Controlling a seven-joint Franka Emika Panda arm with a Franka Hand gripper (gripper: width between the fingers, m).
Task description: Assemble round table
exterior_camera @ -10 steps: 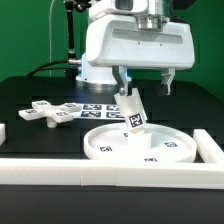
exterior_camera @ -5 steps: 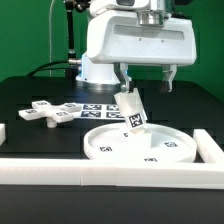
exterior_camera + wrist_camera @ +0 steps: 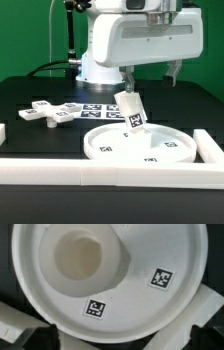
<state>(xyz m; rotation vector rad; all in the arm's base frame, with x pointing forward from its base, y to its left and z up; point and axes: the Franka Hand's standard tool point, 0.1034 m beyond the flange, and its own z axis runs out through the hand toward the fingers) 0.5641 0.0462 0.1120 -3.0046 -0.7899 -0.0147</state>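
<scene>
1. The large round disc (image 3: 128, 146) is laid flat on the black bench (image 3: 30, 90), rim upward. It is hemmed in by the long front rail (image 3: 100, 172) and the shorter rail (image 3: 206, 148) at the exterior view's right. This placement is judged to brace the disc against sliding while parts are pushed into it.
2. The short thick cylinder (image 3: 131, 112) is stood inside the disc, near its middle, and it is tilted, with its top leaning toward the exterior view's left. From the lean it is judged that the cylinder is not yet squarely seated. Whether its foot sits in a socket cannot be told.
3. In the wrist view the hollow end of the cylinder (image 3: 80, 255) is seen almost end-on over the tagged face of the disc (image 3: 150, 308). The wrist is therefore taken to be roughly above the pair.
4. The cross-shaped piece (image 3: 46, 112) is left flat on the bench, well apart at the exterior view's left beside the marker board (image 3: 100, 109), and is judged to be kept for a later step.
5. The claw (image 3: 152, 72) is spread fully wide above the cylinder. Nothing is pinched between its fingers and no contact with any part is seen. One finger (image 3: 128, 76) hangs just over the cylinder's top.
</scene>
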